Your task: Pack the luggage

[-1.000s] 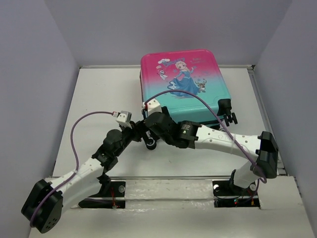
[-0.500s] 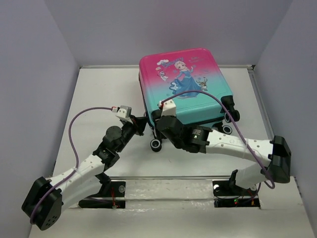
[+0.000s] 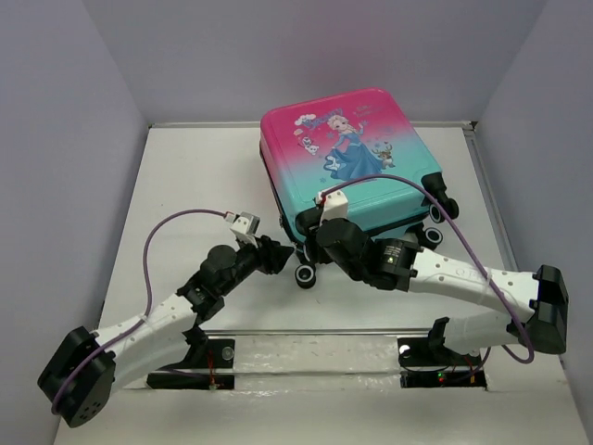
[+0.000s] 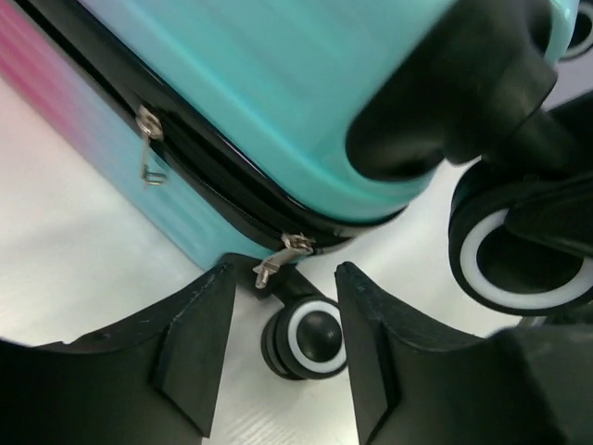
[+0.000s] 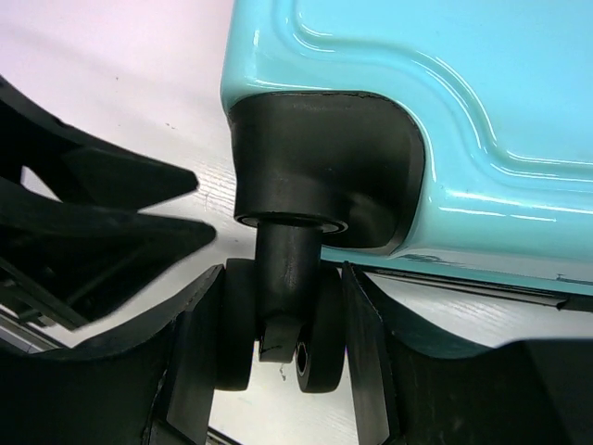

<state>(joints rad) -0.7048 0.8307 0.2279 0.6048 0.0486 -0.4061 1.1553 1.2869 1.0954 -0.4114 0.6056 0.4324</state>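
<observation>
The luggage (image 3: 347,167) lies shut and flat on the table, pink at the far end and teal near me, princess picture up. My right gripper (image 3: 311,263) (image 5: 283,278) is shut on the twin black wheel (image 5: 278,324) at the case's near-left corner. My left gripper (image 3: 281,257) (image 4: 283,301) stands open just left of that corner. A second white-ringed wheel (image 4: 306,338) sits between its fingers without touching them. A metal zipper pull (image 4: 278,255) hangs just above that wheel, and another pull (image 4: 148,148) sits further along the black zip.
The white table (image 3: 185,185) is walled by grey panels at the back and sides. Two more luggage wheels (image 3: 437,211) stick out at the case's near-right corner. Both arm bases stand at the near edge, purple cables looping over the arms.
The right gripper closed on the corner wheel and drew back to the right, swinging the case's near end rightward. The left gripper, shut before, has opened and dropped slightly toward me.
</observation>
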